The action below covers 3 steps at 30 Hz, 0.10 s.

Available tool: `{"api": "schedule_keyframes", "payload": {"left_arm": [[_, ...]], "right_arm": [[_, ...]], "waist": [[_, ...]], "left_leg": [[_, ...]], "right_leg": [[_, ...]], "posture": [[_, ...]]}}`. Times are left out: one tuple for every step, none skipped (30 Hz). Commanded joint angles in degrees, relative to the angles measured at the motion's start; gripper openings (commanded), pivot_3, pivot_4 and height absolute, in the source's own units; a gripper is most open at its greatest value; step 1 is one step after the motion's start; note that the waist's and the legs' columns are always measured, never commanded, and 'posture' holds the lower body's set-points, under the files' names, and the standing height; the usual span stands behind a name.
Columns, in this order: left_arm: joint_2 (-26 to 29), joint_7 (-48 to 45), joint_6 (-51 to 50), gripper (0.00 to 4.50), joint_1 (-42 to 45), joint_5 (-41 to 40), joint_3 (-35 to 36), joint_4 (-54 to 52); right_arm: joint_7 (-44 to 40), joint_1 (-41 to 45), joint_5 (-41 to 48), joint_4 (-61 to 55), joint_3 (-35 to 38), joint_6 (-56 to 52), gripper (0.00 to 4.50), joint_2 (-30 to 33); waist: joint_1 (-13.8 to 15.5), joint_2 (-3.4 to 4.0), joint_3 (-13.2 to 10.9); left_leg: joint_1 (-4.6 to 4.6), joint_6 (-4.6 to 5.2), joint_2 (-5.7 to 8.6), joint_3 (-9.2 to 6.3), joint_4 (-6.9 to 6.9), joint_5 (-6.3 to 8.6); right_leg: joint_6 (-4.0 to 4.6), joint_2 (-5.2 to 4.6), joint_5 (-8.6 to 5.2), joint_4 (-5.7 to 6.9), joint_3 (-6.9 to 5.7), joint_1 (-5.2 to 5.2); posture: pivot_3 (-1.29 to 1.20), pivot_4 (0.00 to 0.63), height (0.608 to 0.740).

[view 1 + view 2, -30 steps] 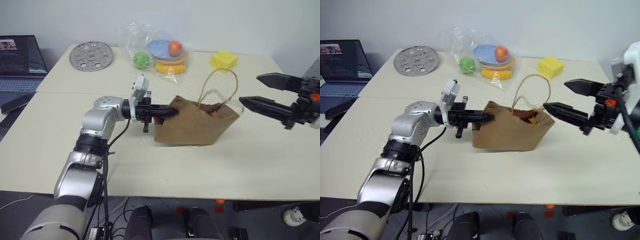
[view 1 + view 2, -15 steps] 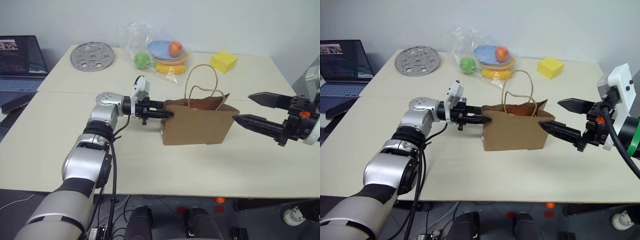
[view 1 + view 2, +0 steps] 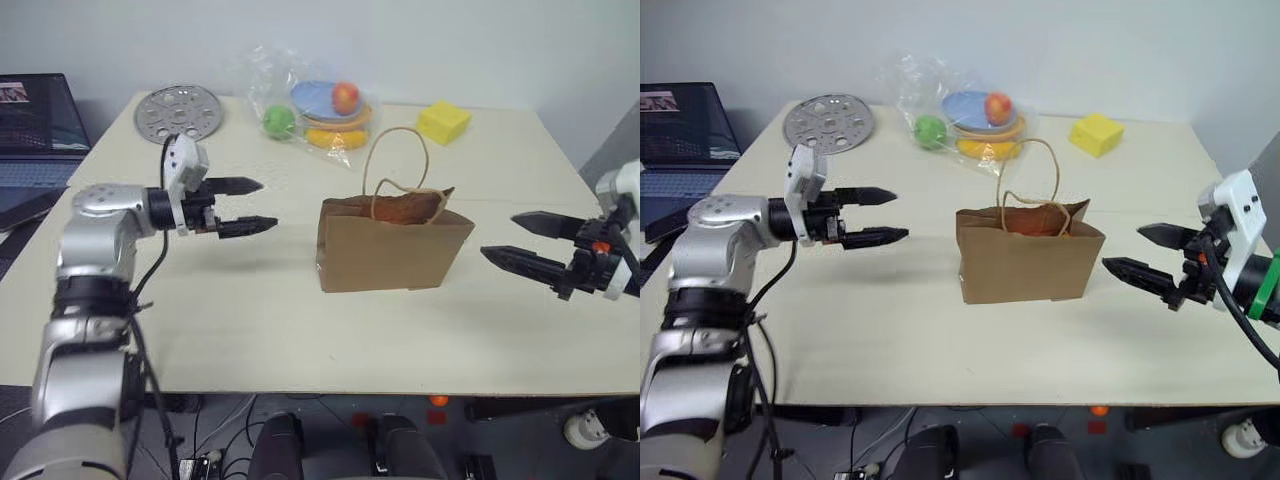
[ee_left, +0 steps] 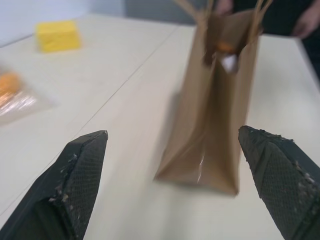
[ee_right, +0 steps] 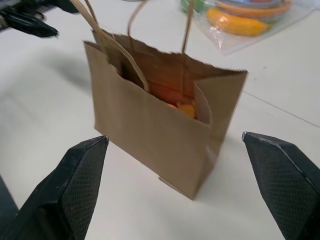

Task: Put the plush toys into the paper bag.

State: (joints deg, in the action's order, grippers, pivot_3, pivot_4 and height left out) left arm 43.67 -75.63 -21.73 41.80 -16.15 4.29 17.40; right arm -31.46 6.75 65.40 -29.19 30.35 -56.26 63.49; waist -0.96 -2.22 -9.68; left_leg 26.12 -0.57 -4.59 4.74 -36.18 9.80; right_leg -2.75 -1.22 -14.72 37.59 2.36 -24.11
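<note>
I see the paper bag [image 3: 393,248] standing upright in the middle of the pale, smooth tabletop [image 3: 250,320], a plain brown kraft box shape with creased side folds, a jagged top edge and two thin twisted-paper loop handles rising above its mouth. Looking into the mouth from my right wrist camera, an orange plush toy [image 5: 184,109] sits inside the bag, soft and rounded; through the left wrist camera there is an orange patch and a small white patch in the same opening, too blurred for me to say which toy each is. My left tool [image 3: 255,207] hangs to the left of the bag, well apart from it, its two black tapered fingers spread wide and holding nothing. My right tool [image 3: 520,240] hangs to the right of the bag, near but not touching, fingers likewise spread and empty; their inner pads [image 5: 80,185] show a fine cross-hatched rubber texture. Behind the bag lies a crinkled clear plastic bag of fruit [image 3: 320,105], with a yellow block [image 3: 445,121] behind and right of the bag, and a perforated round metal disc [image 3: 180,111] behind and far left.
</note>
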Motion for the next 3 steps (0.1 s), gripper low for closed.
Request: {"api": "schedule_keyframes", "payload": {"left_arm": [[1.56, 3.20, -2.99, 4.48, -2.11, -2.13, 1.67, -10.74], [1.76, 4.05, -2.89, 4.48, -2.93, -2.27, 2.14, -12.17], [1.72, 4.39, -3.03, 4.48, -3.13, -2.53, 2.17, -12.42]], "right_arm": [[-2.57, -0.77, -4.24, 0.69, 1.28, 3.65, 4.50, -1.11], [-3.23, -0.89, -6.08, 1.56, 0.46, 4.85, 4.50, -1.53], [-3.82, -0.72, -7.44, 2.37, -0.35, 5.78, 4.50, -1.93]], "waist": [[0.42, -0.01, 0.00], [0.48, 0.00, 0.00], [0.48, 0.00, 0.00]], "left_leg": [[-0.08, -0.01, 0.01, 0.01, -0.05, -0.01], [-0.14, -0.01, -0.01, 0.05, -0.13, -0.01], [-0.14, -0.01, -0.01, 0.07, -0.16, -0.01]], "right_leg": [[0.03, -0.02, -0.02, 0.02, 0.01, 0.06], [0.08, -0.02, -0.05, 0.04, 0.04, 0.08], [0.16, -0.03, -0.08, 0.05, 0.06, 0.08]], "posture": [[0.00, 0.150, 0.740], [0.00, 0.150, 0.740], [0.00, 0.150, 0.740]]}}
